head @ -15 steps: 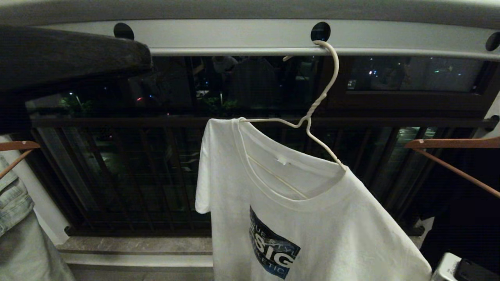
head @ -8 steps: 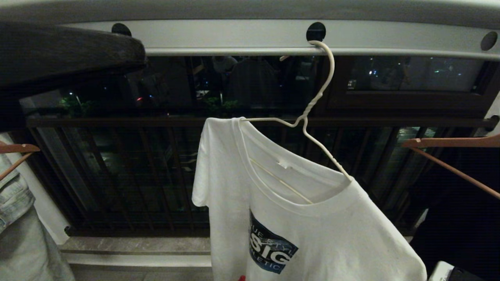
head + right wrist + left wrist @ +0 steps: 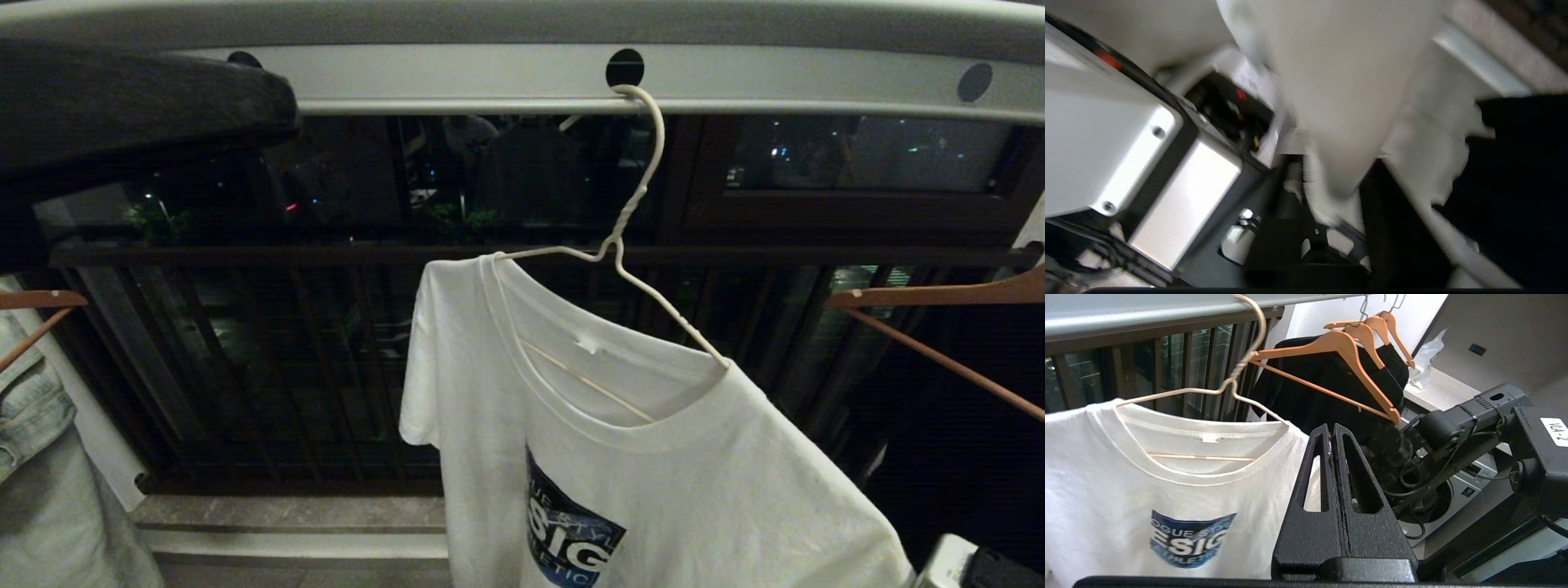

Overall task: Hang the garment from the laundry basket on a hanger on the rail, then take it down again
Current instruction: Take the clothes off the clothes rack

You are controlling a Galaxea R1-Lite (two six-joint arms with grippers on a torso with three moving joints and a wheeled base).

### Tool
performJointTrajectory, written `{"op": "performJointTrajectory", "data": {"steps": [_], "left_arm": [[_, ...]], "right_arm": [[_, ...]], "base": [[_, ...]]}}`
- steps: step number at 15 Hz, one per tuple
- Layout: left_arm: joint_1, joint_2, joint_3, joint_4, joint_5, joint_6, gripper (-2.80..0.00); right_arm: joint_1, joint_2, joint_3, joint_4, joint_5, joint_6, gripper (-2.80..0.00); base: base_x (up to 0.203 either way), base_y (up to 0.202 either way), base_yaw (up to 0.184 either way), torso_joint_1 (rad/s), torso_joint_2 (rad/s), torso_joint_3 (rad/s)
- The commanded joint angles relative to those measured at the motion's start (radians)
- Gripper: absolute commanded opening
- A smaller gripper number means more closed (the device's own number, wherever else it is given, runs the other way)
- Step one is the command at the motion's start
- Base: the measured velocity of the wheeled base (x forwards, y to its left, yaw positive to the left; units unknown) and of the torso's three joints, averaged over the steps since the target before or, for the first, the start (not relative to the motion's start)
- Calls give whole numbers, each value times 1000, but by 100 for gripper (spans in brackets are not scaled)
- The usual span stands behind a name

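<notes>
The white garment (image 3: 653,490) with its blue chest print hangs crookedly on the thin off-white hanger (image 3: 633,204). The hanger's hook sits in a hole of the grey rail (image 3: 816,82). In the left wrist view my left gripper (image 3: 1333,430) is shut and empty, low beside the garment (image 3: 1126,477), below the hanger (image 3: 1237,371) and rail (image 3: 1126,314). My right gripper (image 3: 1334,161) is under the shirt. Its jaws stand apart, with blurred white cloth of the garment (image 3: 1339,81) hanging between them. The laundry basket is out of view.
Brown wooden hangers (image 3: 931,296) hang at the right and one (image 3: 41,300) at the left over a pale denim garment (image 3: 33,408). A black garment (image 3: 1331,388) hangs behind. Dark balcony bars (image 3: 245,367) stand behind the rail. A dark bulky shape (image 3: 139,98) fills the upper left.
In the head view the grey rail has slid to the left, and the hanger with it. The hanger's tilt has eased a little; the shirt still hangs from it.
</notes>
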Motion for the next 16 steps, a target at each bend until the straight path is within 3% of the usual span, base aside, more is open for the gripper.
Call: {"op": "performJointTrajectory", "data": {"steps": [1,6,10,11,16], "left_arm": [[0,1,0,0,-2,-2,-280],[0,-5,0,0,-2,-2,-280],[0,-1,2,0,-2,-2,-280],[0,-4,6,0,-2,-2,-280],[5,-91,8,99,7,-3,-280]], "right_arm": [[0,-71,-40,6,-2,-2,0],[0,-180,-295,139,-73,-4,0],[-5,-200,-604,230,-127,-25,0],[-11,-201,-648,240,-138,-60,-280],[-96,-230,-681,227,-146,-81,-280]], "base": [[0,0,0,0,0,0],[0,0,0,0,0,0],[0,0,0,0,0,0],[0,0,0,0,0,0],[0,0,0,0,0,0]]}}
